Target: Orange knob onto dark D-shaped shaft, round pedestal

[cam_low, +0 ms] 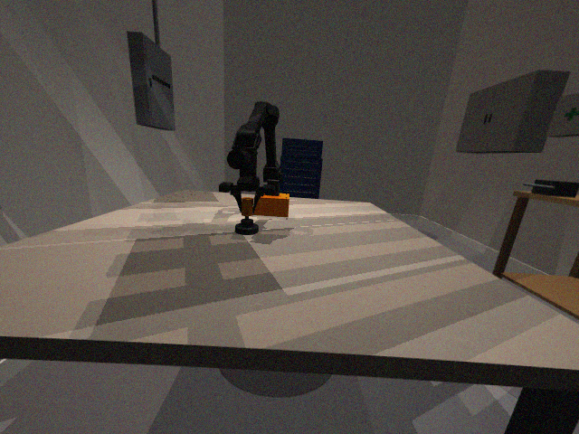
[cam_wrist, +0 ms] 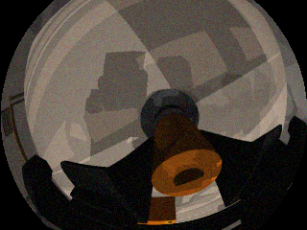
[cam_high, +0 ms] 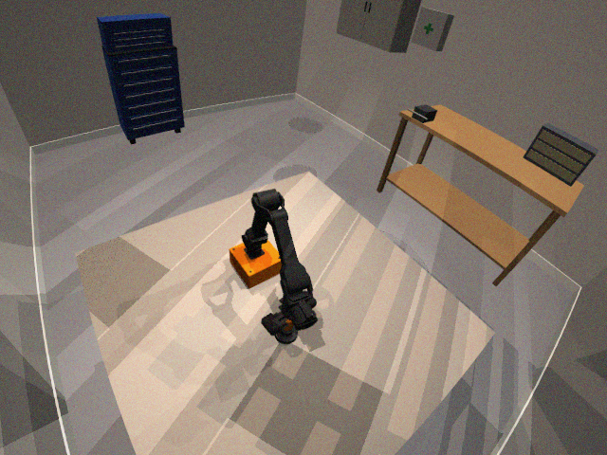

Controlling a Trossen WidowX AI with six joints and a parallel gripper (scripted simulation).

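Observation:
The orange knob (cam_high: 287, 323) (cam_low: 246, 205) (cam_wrist: 174, 131) is upright between the fingers of my gripper (cam_low: 247, 209) (cam_wrist: 176, 138), which is shut on it. The round dark pedestal (cam_high: 285, 337) (cam_low: 246, 229) (cam_wrist: 149, 114) stands on the table beneath the knob. In the exterior view the knob looks in line above the pedestal, with a short dark stretch between its lower end and the stepped base. The wrist view shows the dark opening in the knob's top. The knob covers the shaft in the wrist view. The shaft's flat side and any contact with the knob cannot be made out.
An orange box (cam_high: 245, 269) (cam_low: 276, 205) stands under the far end of my arm, behind the pedestal as seen in the exterior view. The table (cam_low: 374, 303) has a dark front edge. A wooden workbench (cam_high: 470, 141) and a blue drawer cabinet (cam_high: 144, 82) stand beyond the table.

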